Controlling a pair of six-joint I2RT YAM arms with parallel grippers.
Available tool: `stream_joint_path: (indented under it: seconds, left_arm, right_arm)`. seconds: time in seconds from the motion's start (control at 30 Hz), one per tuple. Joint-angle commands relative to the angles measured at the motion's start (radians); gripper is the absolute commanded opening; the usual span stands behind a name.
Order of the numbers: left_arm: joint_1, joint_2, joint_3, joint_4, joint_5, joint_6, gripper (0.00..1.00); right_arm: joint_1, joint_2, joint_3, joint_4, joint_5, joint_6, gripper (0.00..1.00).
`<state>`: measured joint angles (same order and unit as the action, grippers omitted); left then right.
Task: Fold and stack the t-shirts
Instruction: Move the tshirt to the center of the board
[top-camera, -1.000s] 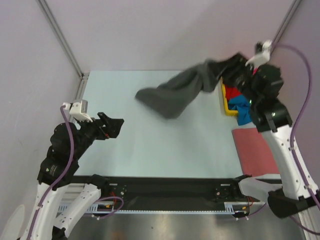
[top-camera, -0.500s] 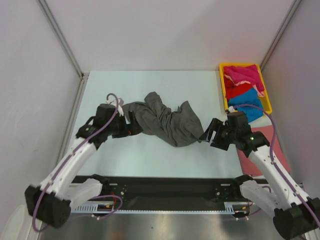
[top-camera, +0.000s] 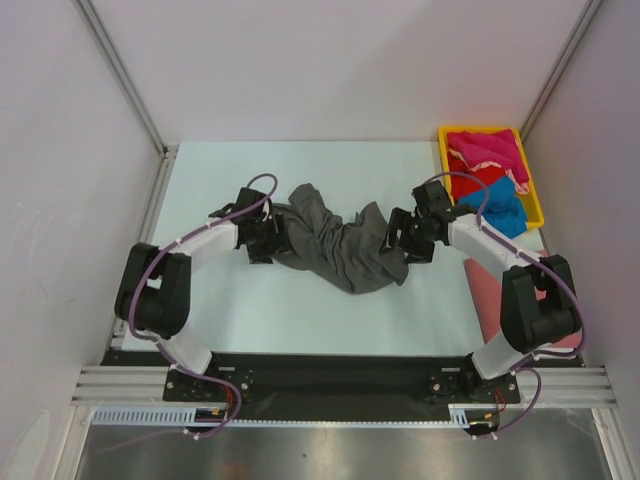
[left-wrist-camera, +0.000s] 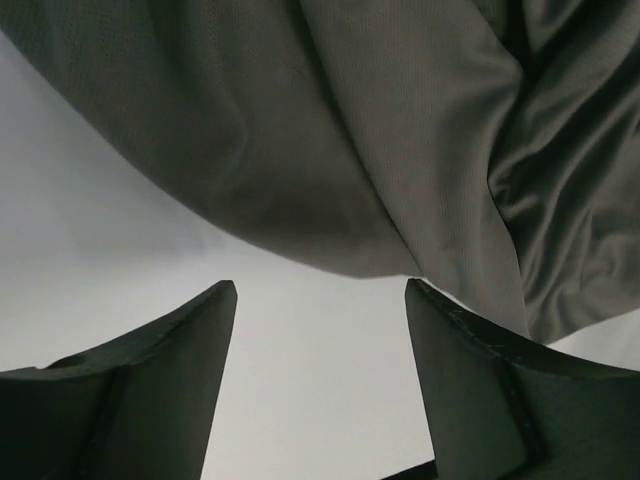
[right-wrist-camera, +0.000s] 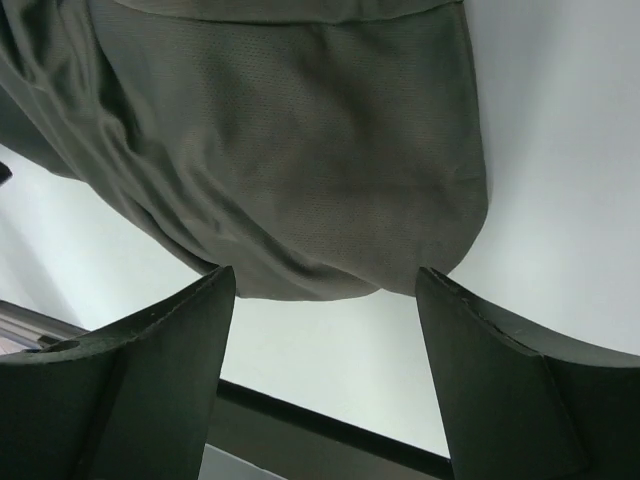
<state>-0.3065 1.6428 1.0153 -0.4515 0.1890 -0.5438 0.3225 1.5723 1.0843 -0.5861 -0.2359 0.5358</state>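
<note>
Grey shirt (top-camera: 335, 245): dark and large, it lies crumpled in a long heap at the middle of the pale counter (top-camera: 300, 310), not yet spread flat.
Left claw (left-wrist-camera: 315, 390): low at the heap's left end, spread wide and holding nothing. A rounded fold of cloth lies just ahead of its tips.
Right claw (right-wrist-camera: 325, 380): low at the heap's right end, also wide and holding nothing, facing a curved edge of the cloth.
Why they sit so: one claw at each end looks like a setup to pinch both ends and pull the shirt out flat before folding.
Yellow tray (top-camera: 445, 160): at the far right corner, holding a magenta shirt (top-camera: 490, 150), a red shirt (top-camera: 470, 185) and a blue shirt (top-camera: 505, 210), all bunched up.
Pink shirt (top-camera: 480, 295): flat on the counter's right edge, partly under the right arm.
Progress: early by the look of it, with no fold made in the grey shirt.
</note>
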Motion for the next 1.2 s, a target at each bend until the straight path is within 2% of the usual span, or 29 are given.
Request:
stream_joint_path:
  seconds: [0.0,0.2,0.27,0.33,0.4,0.47,0.5,0.53,0.6,0.63,0.67,0.7,0.73,0.9,0.93,1.0,1.03,1.17]
  left_arm:
    - [-0.011,0.064,0.077,0.056,-0.009,-0.038,0.72]
    - [-0.026,0.146,0.101,0.086,-0.023,-0.096,0.70]
    - [-0.036,0.196,0.136,0.097,-0.010,-0.108,0.62]
    - [-0.042,0.230,0.170,0.071,-0.006,-0.107,0.45]
    - [-0.049,0.224,0.175,0.067,-0.023,-0.100,0.33]
    - [-0.051,0.177,0.151,0.063,-0.065,-0.090,0.24]
    - [-0.051,0.157,0.144,0.054,-0.078,-0.084,0.10]
    - [-0.051,0.137,0.138,0.048,-0.092,-0.076,0.02]
    - [-0.051,0.051,0.120,0.019,-0.132,-0.061,0.00]
    - [-0.051,0.014,0.117,0.007,-0.143,-0.053,0.00]
    - [-0.052,-0.021,0.112,-0.009,-0.172,-0.032,0.00]
    - [-0.052,-0.097,0.112,-0.054,-0.186,-0.019,0.00]
    - [-0.052,-0.138,0.112,-0.079,-0.230,-0.007,0.00]
    - [-0.051,-0.409,0.132,-0.244,-0.376,0.082,0.00]
    - [-0.051,-0.507,0.135,-0.260,-0.385,0.093,0.00]
    - [-0.051,-0.592,0.143,-0.320,-0.428,0.110,0.00]
    - [-0.051,-0.668,0.153,-0.338,-0.431,0.119,0.00]
    - [-0.051,-0.810,0.183,-0.427,-0.419,0.111,0.00]
  right_arm:
    - [-0.013,0.029,0.034,-0.026,0.024,-0.086,0.79]
    - [-0.037,0.074,-0.012,0.008,0.018,-0.097,0.78]
    - [-0.054,0.104,-0.026,0.009,0.004,-0.100,0.78]
    - [-0.062,0.112,-0.038,0.017,0.001,-0.108,0.78]
    - [-0.065,0.114,-0.060,0.035,-0.009,-0.114,0.77]
    - [-0.065,0.121,-0.078,0.051,-0.035,-0.117,0.74]
    - [-0.065,0.126,-0.083,0.077,-0.040,-0.117,0.72]
    - [-0.065,0.132,-0.089,0.097,-0.046,-0.115,0.70]
    - [-0.063,0.149,-0.090,0.143,-0.074,-0.120,0.49]
    - [-0.065,0.155,-0.077,0.135,-0.080,-0.125,0.36]
    - [-0.068,0.147,-0.064,0.121,-0.083,-0.129,0.14]
    - [-0.071,0.135,-0.046,0.089,-0.080,-0.140,0.04]
    - [-0.076,0.114,-0.035,0.062,-0.056,-0.143,0.00]
    - [-0.086,-0.128,0.101,-0.189,0.066,-0.198,0.00]
    - [-0.088,-0.164,0.144,-0.223,0.079,-0.206,0.00]
    - [-0.089,-0.236,0.167,-0.312,0.067,-0.203,0.00]
    - [-0.086,-0.303,0.187,-0.346,0.055,-0.200,0.00]
    - [-0.088,-0.487,0.203,-0.474,0.020,-0.159,0.00]
